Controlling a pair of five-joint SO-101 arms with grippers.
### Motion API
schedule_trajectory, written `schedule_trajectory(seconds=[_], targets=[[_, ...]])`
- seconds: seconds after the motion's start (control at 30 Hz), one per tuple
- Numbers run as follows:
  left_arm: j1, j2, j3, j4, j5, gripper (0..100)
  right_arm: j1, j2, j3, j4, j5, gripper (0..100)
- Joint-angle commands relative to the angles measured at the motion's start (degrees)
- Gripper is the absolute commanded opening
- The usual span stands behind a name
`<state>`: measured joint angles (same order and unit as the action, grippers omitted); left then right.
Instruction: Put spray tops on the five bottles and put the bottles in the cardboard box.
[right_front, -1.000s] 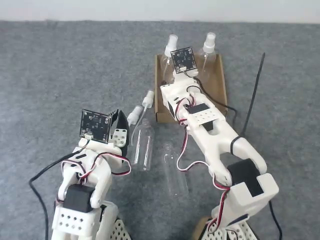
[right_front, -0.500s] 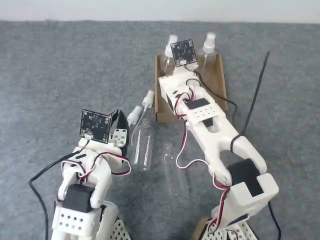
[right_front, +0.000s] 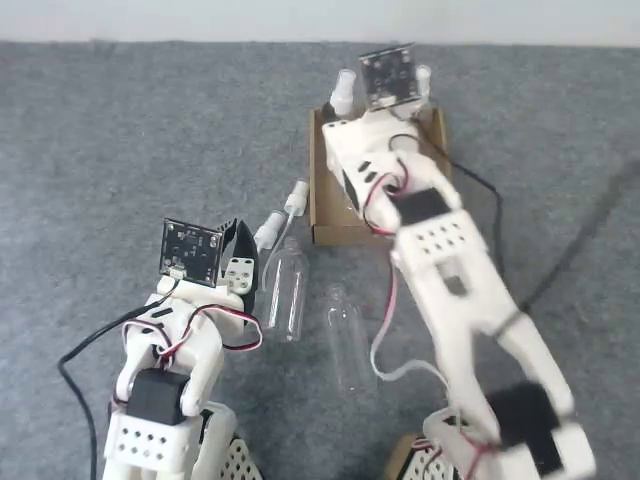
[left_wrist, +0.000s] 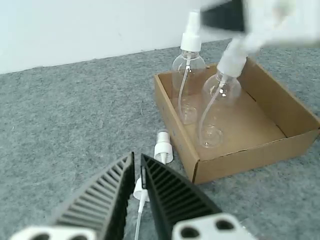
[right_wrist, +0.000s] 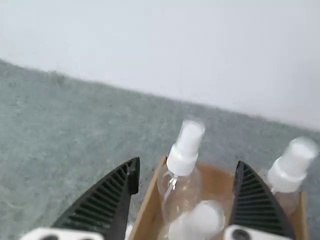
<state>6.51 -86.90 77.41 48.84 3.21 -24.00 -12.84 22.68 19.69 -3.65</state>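
The cardboard box (right_front: 336, 236) sits at the far middle of the carpet, with three spray-topped bottles standing in it. My right gripper (right_wrist: 186, 169) hangs open above them. One capped bottle (right_wrist: 181, 165) stands beyond the gripper, another (right_wrist: 290, 170) to the side, and a third white top (right_wrist: 197, 220) sits low between the fingers, untouched. Two uncapped clear bottles (right_front: 285, 285) (right_front: 345, 338) lie on the carpet in front of the box. Two loose spray tops (left_wrist: 162, 150) (left_wrist: 140, 190) lie just ahead of my left gripper (left_wrist: 137, 161), which is shut on nothing.
Grey carpet spreads open to the left of the box (left_wrist: 240, 160). A white wall runs along the far edge. The right arm (right_front: 440, 250) stretches over the right side, with a loose cable beside it.
The right arm has lifted straight up. The left arm, loose bottles and spray tops have not moved.
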Motion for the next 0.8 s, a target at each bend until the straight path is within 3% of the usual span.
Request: schedule_trajectory(seconds=[0.0, 0.17, 0.43, 0.57, 0.77], targets=[[-0.26, -0.88, -0.57, -1.76, 0.26, 1, 0.4, -14.64, -3.96, 12.97, 0.7, 24.6], [-0.26, -0.88, -0.57, -1.76, 0.26, 1, -4.35, -20.35, -3.69, 34.24, 0.44, 24.6], [-0.26, -0.88, -0.48, -1.76, 0.26, 1, -15.69, -20.09, -1.14, 53.49, 0.26, 24.7], [-0.26, -0.88, -0.48, -1.76, 0.26, 1, -19.74, -17.36, 8.26, 50.15, 0.26, 24.7], [-0.26, -0.88, -0.48, -1.76, 0.26, 1, -20.44, -16.04, 23.82, 37.05, 0.26, 24.6]])
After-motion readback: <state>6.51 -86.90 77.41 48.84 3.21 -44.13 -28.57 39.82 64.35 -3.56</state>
